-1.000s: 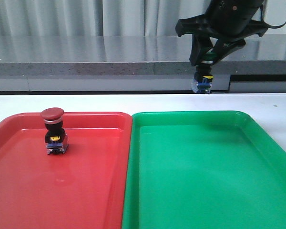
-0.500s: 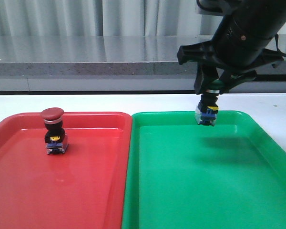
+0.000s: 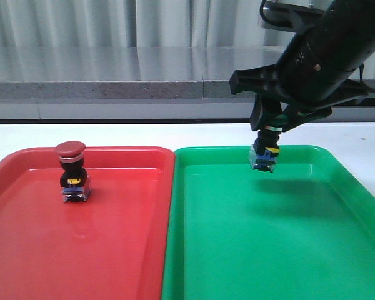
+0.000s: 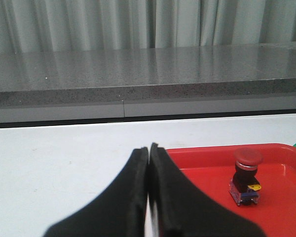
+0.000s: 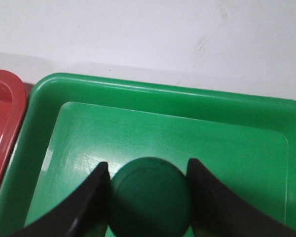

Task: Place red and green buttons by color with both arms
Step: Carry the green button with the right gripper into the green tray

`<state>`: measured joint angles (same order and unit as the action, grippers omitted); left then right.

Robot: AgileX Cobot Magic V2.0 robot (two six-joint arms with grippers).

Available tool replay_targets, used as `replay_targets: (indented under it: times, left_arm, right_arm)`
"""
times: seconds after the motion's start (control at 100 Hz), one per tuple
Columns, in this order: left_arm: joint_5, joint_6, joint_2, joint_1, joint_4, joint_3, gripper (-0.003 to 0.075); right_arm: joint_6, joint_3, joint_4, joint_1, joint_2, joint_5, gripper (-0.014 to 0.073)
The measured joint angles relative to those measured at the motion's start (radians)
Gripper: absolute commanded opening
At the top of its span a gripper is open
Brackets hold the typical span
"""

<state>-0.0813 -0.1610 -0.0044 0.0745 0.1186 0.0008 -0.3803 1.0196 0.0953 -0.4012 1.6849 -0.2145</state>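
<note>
Overhead, the right gripper (image 3: pixel 267 132) is holding the green button (image 3: pixel 264 156) by its cap, fingers closed on either side of it. The button is hanging upright above the far end of the green tray (image 3: pixel 337 250), its yellow-and-blue base pointing down and not touching the tray floor; a soft shadow is lying on the tray just under and beside it. In the right wrist view the round green cap (image 5: pixel 150 197) is sitting squeezed between the two dark fingers (image 5: pixel 91 205), with the tray's far rim (image 5: pixel 163 91) beyond it.

The red button (image 3: pixel 71 170) is standing upright in the red tray (image 3: pixel 112 250), near its far left part, nothing touching it. The two trays are lying side by side on the white surface (image 3: pixel 194 134), edges meeting.

The left gripper (image 4: pixel 148 197) is showing only in its wrist view: fingers pressed together, holding nothing, hanging over the surface just beside the red tray's rim (image 4: pixel 202 148), with the red button (image 4: pixel 246 177) visible nearby.
</note>
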Motion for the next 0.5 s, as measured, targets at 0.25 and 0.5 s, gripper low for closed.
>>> replay_targets:
  times: [0.25,0.5]
  left_arm:
    - [0.0,0.0,0.0,0.0,0.0,0.0,-0.0019]
    - [0.0,0.0,0.0,0.0,0.0,0.0,-0.0019]
  right_arm:
    - [-0.002,-0.001,0.0,0.0,0.051,0.001,0.0288]
    - [-0.002,-0.002,0.0,0.0,0.073,0.002,0.0288]
